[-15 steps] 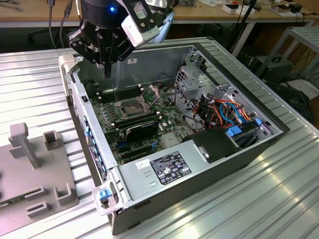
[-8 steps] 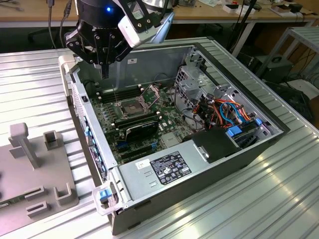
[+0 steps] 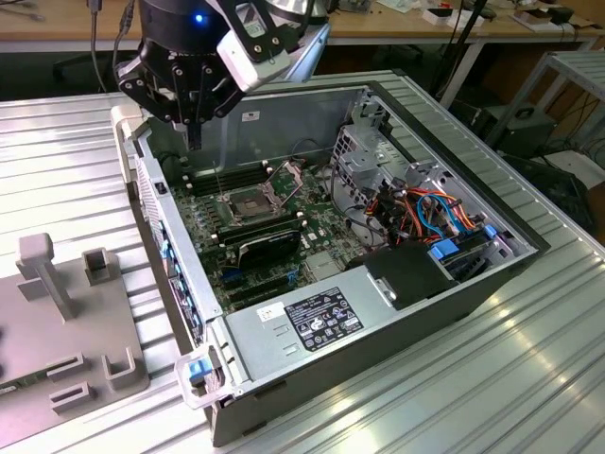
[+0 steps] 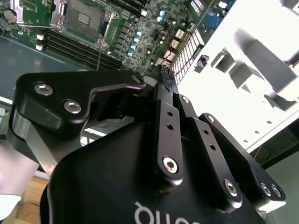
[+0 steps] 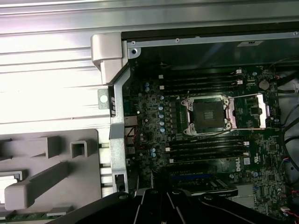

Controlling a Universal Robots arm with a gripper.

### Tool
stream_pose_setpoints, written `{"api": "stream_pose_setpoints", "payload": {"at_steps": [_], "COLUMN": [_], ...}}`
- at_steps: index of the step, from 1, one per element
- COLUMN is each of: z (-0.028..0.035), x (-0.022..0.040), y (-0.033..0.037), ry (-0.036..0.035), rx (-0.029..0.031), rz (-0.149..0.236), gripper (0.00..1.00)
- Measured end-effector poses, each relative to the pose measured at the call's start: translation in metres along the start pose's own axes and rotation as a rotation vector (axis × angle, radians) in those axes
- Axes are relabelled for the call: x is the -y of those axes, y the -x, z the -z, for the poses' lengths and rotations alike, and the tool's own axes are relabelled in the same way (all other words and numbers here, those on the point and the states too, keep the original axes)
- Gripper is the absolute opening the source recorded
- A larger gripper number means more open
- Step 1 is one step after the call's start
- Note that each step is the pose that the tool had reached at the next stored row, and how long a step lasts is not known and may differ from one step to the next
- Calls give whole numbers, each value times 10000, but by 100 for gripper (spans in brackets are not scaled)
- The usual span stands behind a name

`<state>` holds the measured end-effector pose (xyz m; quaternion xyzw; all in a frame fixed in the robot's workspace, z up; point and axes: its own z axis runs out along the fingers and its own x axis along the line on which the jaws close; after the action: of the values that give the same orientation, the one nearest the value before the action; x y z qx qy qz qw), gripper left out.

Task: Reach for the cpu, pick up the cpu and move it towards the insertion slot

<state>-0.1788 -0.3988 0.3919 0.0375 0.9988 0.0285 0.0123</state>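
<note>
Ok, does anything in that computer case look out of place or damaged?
Nothing looks spilled or broken. The one oddity is the insertion slot: its hinged frame plate is flipped open to one side, and the dark square centre is bare, with no chip seated in it.

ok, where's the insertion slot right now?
Inside the open case, on the motherboard toward the exterior view's left: the insertion slot sits between two banks of memory slots, its frame plate hinged open.
</note>
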Motion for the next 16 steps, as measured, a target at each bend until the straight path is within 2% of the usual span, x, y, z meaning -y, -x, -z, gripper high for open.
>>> {"api": "stream_pose_setpoints", "payload": {"at_steps": [16], "z": [-3], "x": [8], "y": [-100], "ry": [24], "rx": [-3], "rz": [-1], "gripper": [11]}}
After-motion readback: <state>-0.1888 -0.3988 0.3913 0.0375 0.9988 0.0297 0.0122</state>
